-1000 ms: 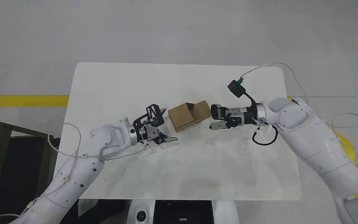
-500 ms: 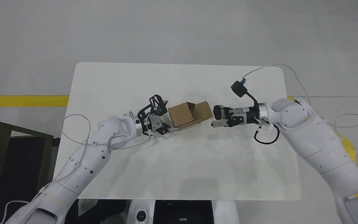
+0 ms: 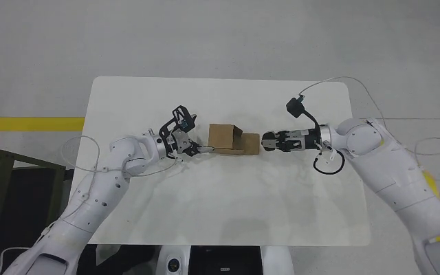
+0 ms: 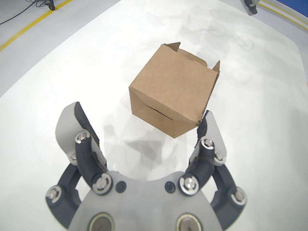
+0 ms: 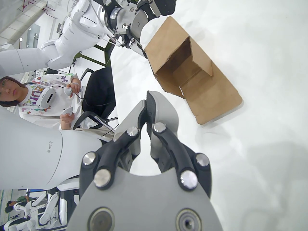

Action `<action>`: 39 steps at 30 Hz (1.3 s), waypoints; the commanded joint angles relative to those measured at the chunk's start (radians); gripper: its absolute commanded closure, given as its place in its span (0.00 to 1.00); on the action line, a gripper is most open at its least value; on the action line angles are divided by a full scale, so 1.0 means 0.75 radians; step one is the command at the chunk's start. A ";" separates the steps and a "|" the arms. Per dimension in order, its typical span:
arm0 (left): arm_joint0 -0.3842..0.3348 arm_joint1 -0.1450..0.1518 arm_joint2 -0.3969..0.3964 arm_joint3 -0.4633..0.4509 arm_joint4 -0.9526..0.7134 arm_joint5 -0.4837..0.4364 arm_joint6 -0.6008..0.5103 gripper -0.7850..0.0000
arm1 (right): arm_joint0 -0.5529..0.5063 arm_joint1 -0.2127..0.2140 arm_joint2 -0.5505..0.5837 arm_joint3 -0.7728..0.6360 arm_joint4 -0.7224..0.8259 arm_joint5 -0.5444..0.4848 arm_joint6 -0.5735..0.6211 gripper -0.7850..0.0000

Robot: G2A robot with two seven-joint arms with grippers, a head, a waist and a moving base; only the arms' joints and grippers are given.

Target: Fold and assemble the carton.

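A small brown carton (image 3: 230, 139) lies on its side at the middle of the white table (image 3: 206, 206). Its closed end (image 4: 166, 118) faces my left gripper (image 3: 194, 146), which is open, and one fingertip (image 4: 203, 123) is at the carton's lower corner. The carton's open end (image 5: 185, 66) faces my right gripper (image 5: 147, 104), which is shut on nothing and stands just short of the opening. One flap (image 5: 216, 102) lies flat on the table by that opening. The left gripper (image 5: 154, 27) also appears beyond the carton in the right wrist view.
Bare table surface surrounds the carton on all sides. A thin white cable (image 3: 323, 84) loops above the table's far right corner, from the right wrist. The floor lies beyond the table edges, with a yellow line (image 3: 41, 124) on the left.
My left gripper came up to the carton's closed end and the carton turned square to the table. My right gripper backed off slightly from the open end.
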 commanded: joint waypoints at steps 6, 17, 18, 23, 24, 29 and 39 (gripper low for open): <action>-0.056 -0.013 0.037 0.044 0.045 -0.124 0.011 0.00 | -0.035 0.001 -0.010 -0.032 0.038 0.104 0.046 1.00; -0.159 -0.045 0.119 0.159 0.183 -0.241 0.110 0.00 | -0.123 -0.017 -0.031 -0.068 0.185 0.429 0.055 1.00; -0.167 -0.049 0.127 0.170 0.190 -0.244 0.121 0.00 | -0.123 -0.025 -0.038 -0.073 0.185 0.441 0.028 1.00; -0.194 -0.066 0.148 0.213 0.208 -0.240 0.185 0.00 | -0.093 -0.065 -0.079 -0.047 0.127 0.514 -0.069 1.00; -0.198 -0.068 0.151 0.220 0.211 -0.240 0.194 0.00 | -0.083 -0.073 -0.089 -0.039 0.104 0.533 -0.085 1.00; -0.218 -0.080 0.165 0.248 0.218 -0.262 0.226 0.00 | -0.052 -0.109 -0.128 -0.007 0.038 0.612 -0.123 1.00; -0.236 -0.099 0.185 0.269 0.213 -0.292 0.242 0.00 | -0.030 -0.168 -0.160 0.030 0.052 0.632 -0.126 1.00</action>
